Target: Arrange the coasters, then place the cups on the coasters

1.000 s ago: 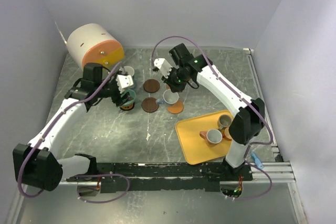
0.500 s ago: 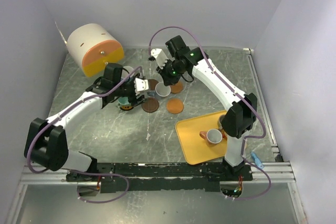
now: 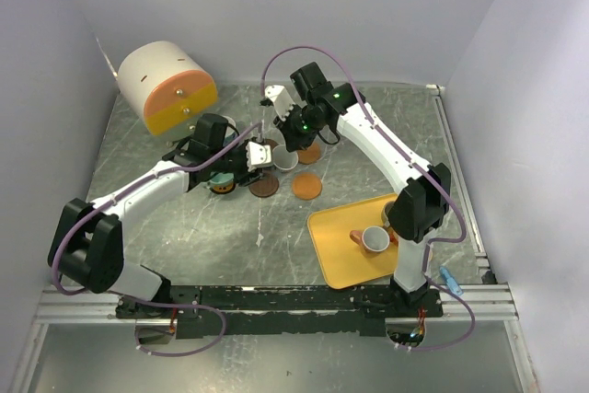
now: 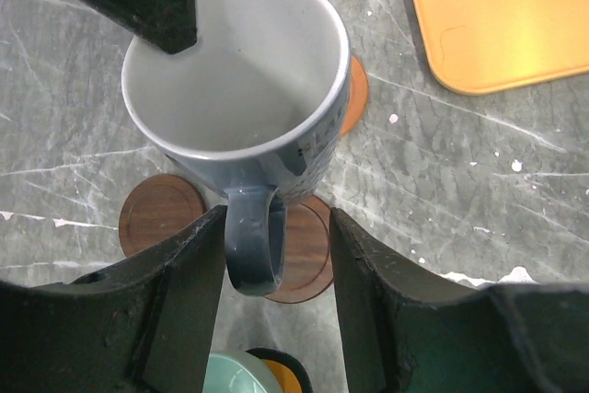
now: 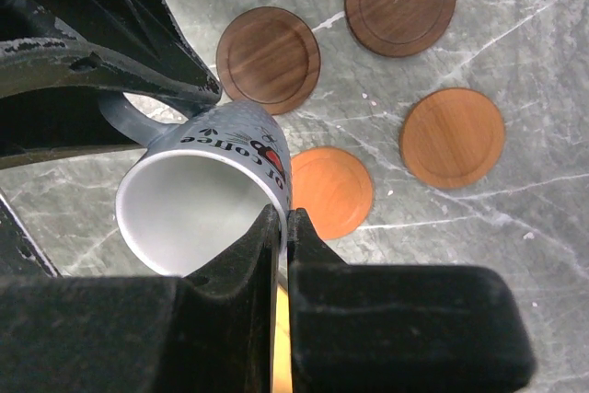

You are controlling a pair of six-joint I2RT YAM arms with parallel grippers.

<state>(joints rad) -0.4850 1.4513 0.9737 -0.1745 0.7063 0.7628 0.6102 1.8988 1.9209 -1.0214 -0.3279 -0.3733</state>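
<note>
A grey cup with a white inside hangs tilted over the coasters. My right gripper is shut on its rim. My left gripper is open, its fingers on either side of the cup's handle, with a gap on the right side. Below lie two dark brown coasters and two orange ones. A teal cup stands on a yellow-orange coaster just under my left wrist.
A yellow tray at the front right holds a white-inside cup and an olive cup. A big white-and-orange cylinder lies at the back left. Walls close in on three sides.
My left gripper swung right from the teal cup to the grey cup's handle, and its jaws narrowed. The right gripper carried the grey cup left, then held still.
</note>
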